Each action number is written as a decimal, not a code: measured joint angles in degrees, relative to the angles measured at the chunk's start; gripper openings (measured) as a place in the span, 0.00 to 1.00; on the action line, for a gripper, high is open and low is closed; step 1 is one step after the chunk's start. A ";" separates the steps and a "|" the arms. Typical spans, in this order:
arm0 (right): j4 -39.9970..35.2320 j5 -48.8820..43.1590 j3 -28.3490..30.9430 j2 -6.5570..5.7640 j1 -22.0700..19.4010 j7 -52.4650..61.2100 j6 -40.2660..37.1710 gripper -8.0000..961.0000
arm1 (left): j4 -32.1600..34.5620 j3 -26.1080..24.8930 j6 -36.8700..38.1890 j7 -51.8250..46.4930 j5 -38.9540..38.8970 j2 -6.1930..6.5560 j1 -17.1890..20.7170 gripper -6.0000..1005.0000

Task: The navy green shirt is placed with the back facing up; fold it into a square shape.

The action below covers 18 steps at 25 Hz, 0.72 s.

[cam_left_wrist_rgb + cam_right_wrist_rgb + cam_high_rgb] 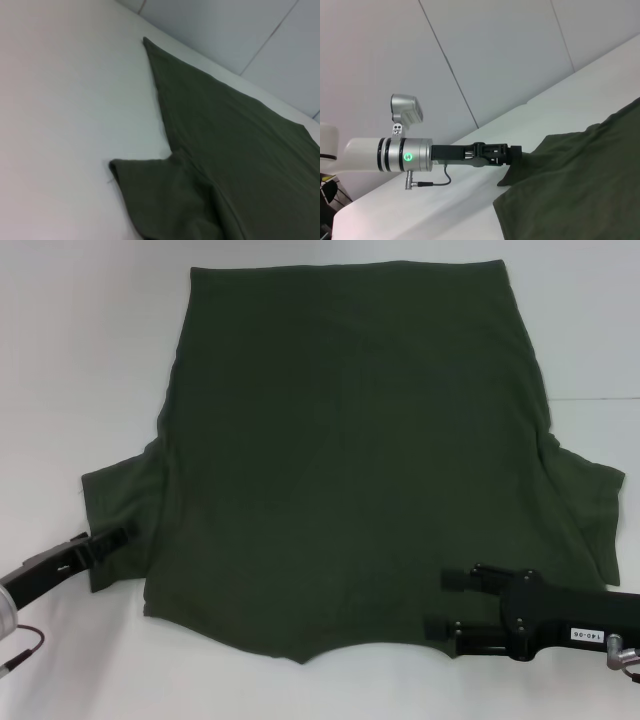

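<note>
The navy green shirt (350,470) lies spread flat on the white table (80,360), plain side up, with its hem at the far side and its neckline toward me. My left gripper (118,538) is at the outer edge of the left sleeve (160,195), still open; the right wrist view shows that left gripper (512,154) from the side, at the sleeve's edge. My right gripper (447,602) hovers open over the shirt's near right shoulder area, its two fingers spread apart and pointing left. The right sleeve (590,510) lies flat.
White table surface surrounds the shirt (240,150) on all sides, with a seam line (600,398) at the right. A pale panelled wall (495,60) stands beyond the table's edge. A cable (20,650) hangs from my left wrist.
</note>
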 joint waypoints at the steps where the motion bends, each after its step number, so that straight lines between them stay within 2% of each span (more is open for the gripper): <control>1: 0.00 0.00 0.00 0.00 -0.02 0.00 0.00 0.96 | -0.11 0.10 0.04 0.00 0.16 -0.01 -0.06 0.87; 18: 0.00 0.00 0.00 0.14 -0.09 -0.18 0.00 0.96 | 0.50 0.71 0.95 0.14 0.91 0.01 -0.28 0.83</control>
